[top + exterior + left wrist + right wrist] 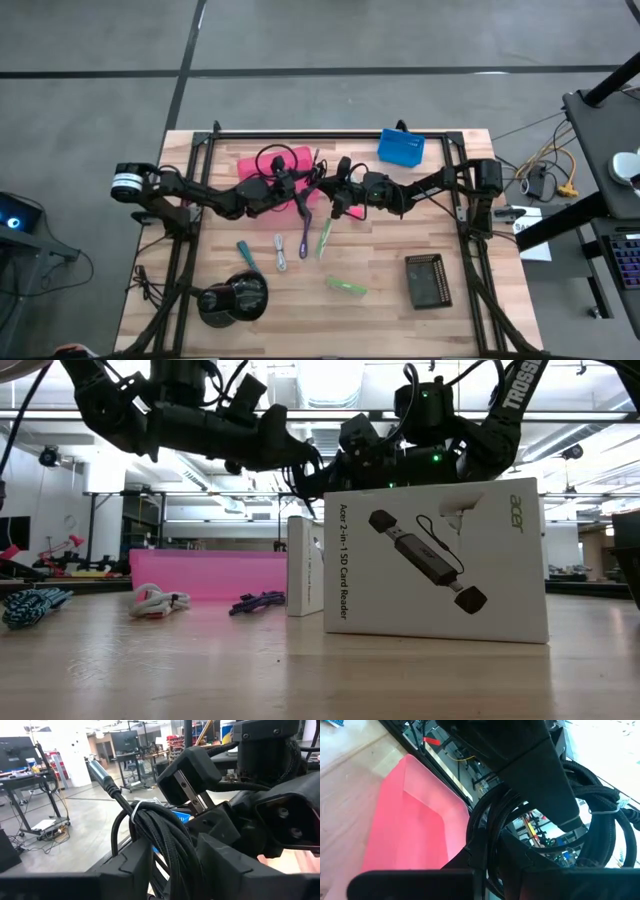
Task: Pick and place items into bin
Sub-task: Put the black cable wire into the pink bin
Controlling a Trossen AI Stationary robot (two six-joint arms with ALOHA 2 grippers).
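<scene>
The black coiled cable (312,178) hangs in the air between my two grippers, at the right edge of the pink bin (262,163). My left gripper (297,186) reaches in from the table's left and my right gripper (335,192) from the right; the right is shut on the cable and the left is closing on it. The left wrist view shows the braided bundle (165,840), its white tie (135,808) and its plug (98,771). The right wrist view shows the coil (487,827) above the pink bin (415,820). A purple cord (303,236), grey cord (280,252), teal cord (246,255), white and green carton (324,238) and green packet (346,286) lie on the table. My left gripper is closing on the cable's bundled strands (172,855) between its two fingers, just below the white tie, coming level from the table's left. The cable is lifted clear of the table, and its plug end sticks out beyond the fingers. My right gripper has a thin strand of the coil (492,852) between its two fingers, coming level from the table's right. The coil is lifted clear above the bin's edge; the exact place of contact is hidden by the fingers.
A blue box (401,147) stands at the far edge, a flat black box (427,280) near right, and a big black round object (235,297) near left. In the low view a white card-reader carton (435,560) stands close to the camera.
</scene>
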